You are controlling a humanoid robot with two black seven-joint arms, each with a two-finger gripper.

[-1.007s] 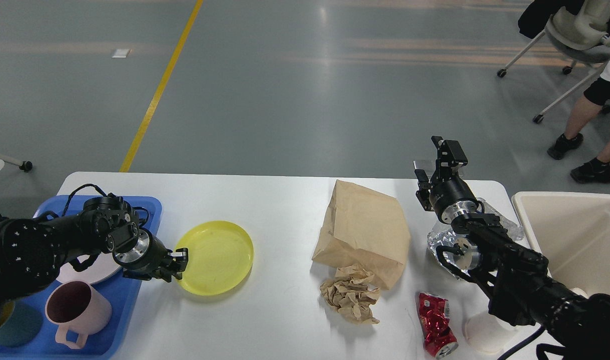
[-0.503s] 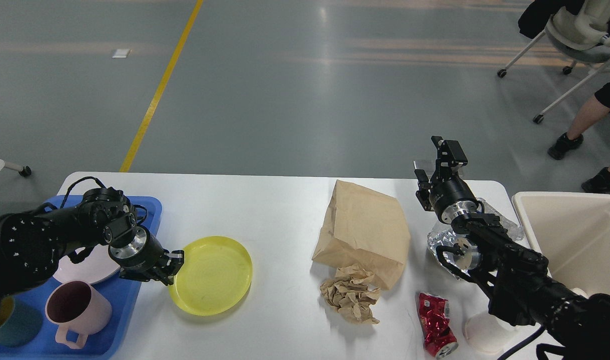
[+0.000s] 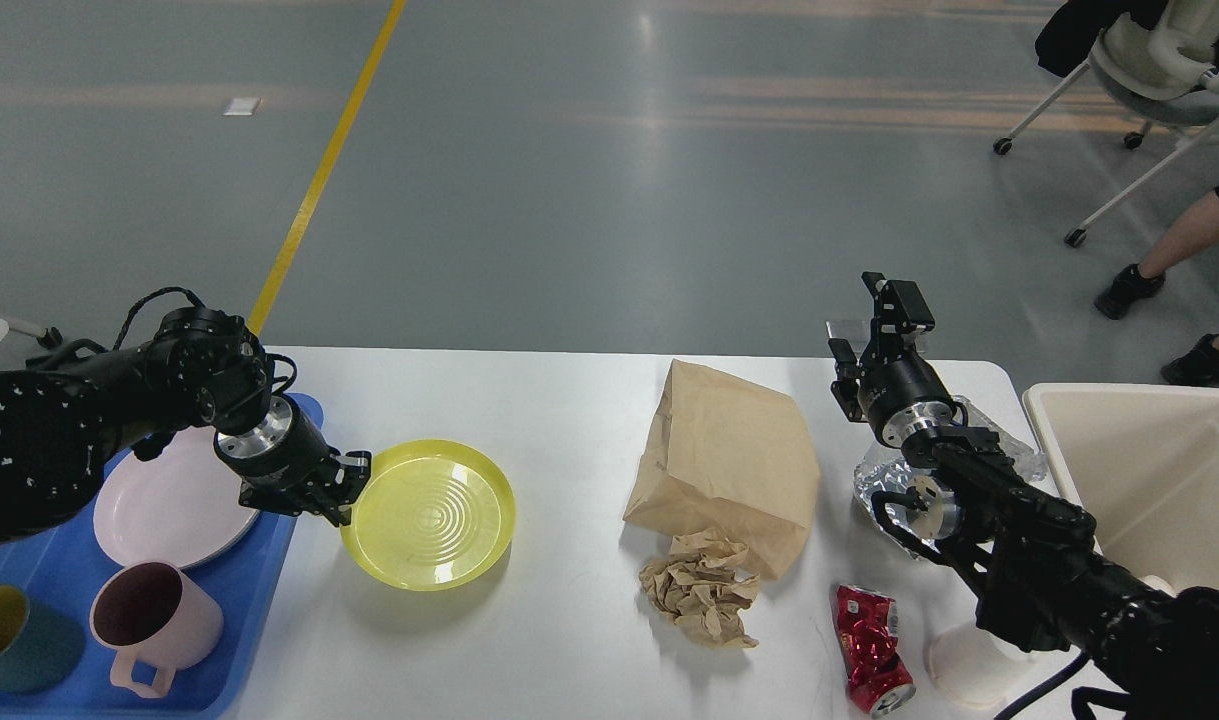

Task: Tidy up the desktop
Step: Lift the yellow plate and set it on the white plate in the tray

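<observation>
The white desktop (image 3: 569,420) spans the view. Above its left part a yellow plate (image 3: 431,515) hangs lifted and tilted, its ringed face turned toward me. My left gripper (image 3: 352,488) is shut on that plate's left rim, just right of the blue tray (image 3: 269,570). A brown paper bag (image 3: 729,460), a crumpled brown paper wad (image 3: 701,592) and a crushed red can (image 3: 872,648) lie right of centre. Over the far right edge my right gripper (image 3: 874,325) is raised, its fingers apart with nothing between them.
The blue tray holds a pink plate (image 3: 169,510), a pink mug (image 3: 154,620) and a teal cup (image 3: 9,640). A cream bin (image 3: 1149,480) stands at the right. A shiny wrapper (image 3: 889,480) and a white cup (image 3: 969,665) lie beside my right arm. A person's legs (image 3: 1169,250) stand beyond.
My left gripper has risen and drawn back with the yellow plate, tipping it up off the desktop; the pink plate on the tray now shows. The right arm is still.
</observation>
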